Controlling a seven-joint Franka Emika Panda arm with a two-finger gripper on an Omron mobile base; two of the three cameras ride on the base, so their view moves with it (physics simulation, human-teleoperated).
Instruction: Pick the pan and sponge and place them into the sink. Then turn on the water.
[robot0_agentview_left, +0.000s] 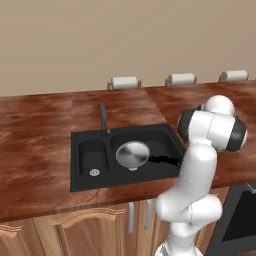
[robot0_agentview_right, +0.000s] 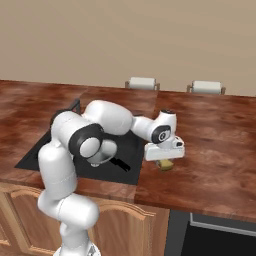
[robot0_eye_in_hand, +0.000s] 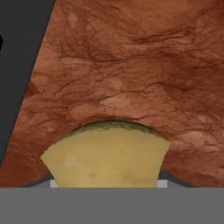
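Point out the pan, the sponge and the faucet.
pan (robot0_agentview_left: 132, 153): left base view, middle of its round silver bowl, in the larger basin.
sponge (robot0_eye_in_hand: 107, 157): hand view, middle of its yellow face.
faucet (robot0_agentview_left: 103, 118): left base view, on its upright dark grey stem behind the sink.

You're seeing the pan (robot0_agentview_left: 132, 153) lying in the sink's (robot0_agentview_left: 125, 133) larger basin — centre frame — handle pointing right.

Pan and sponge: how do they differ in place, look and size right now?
The pan lies in the larger basin of the sink; the sponge is held in the claw over the counter. The pan is round silver-grey metal; the sponge is yellow. The pan is far bigger.
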